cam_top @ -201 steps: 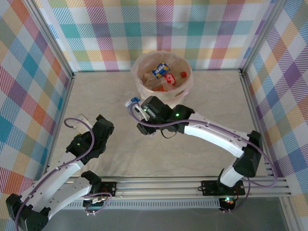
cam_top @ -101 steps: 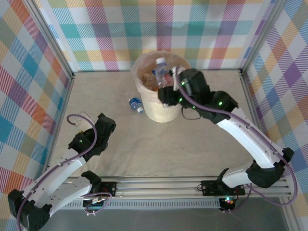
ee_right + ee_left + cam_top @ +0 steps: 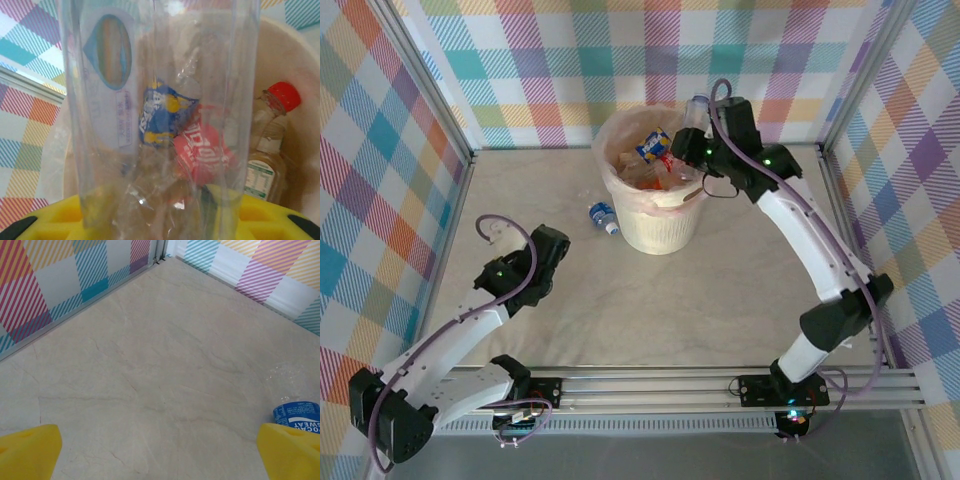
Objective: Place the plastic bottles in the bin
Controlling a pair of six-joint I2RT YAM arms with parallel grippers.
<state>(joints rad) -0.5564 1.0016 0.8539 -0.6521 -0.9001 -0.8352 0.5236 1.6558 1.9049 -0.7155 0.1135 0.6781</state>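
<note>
From above, the bin [image 3: 660,228] stands at the far middle of the table [image 3: 750,290], with several crushed bottles [image 3: 655,150] lying inside it. The right gripper [image 3: 693,130] sits over the bin's far-right rim, clamped on 1 clear bottle [image 3: 697,108] whose cap end pokes up past the rim. 1 blue-label bottle [image 3: 603,217] lies on its side on the table just left of the bin, apart from its wall. The left gripper [image 3: 553,252] is lower left of the bin, near that bottle but not touching it.

From the left wrist, the left gripper [image 3: 160,455] has its 2 yellow fingertips [image 3: 27,450] wide apart with nothing between them. The blue-label bottle [image 3: 298,415] lies just beyond the right-hand fingertip; the word "SWEAT" reads on its label.

From the right wrist, the right gripper [image 3: 160,217] grips the clear bottle [image 3: 160,85] upright in front of the lens. Through it we see the bin [image 3: 302,115] interior, holding a blue-and-yellow-label bottle [image 3: 161,114], a red-label bottle [image 3: 202,152] and an amber bottle with a red cap [image 3: 272,135].
</note>
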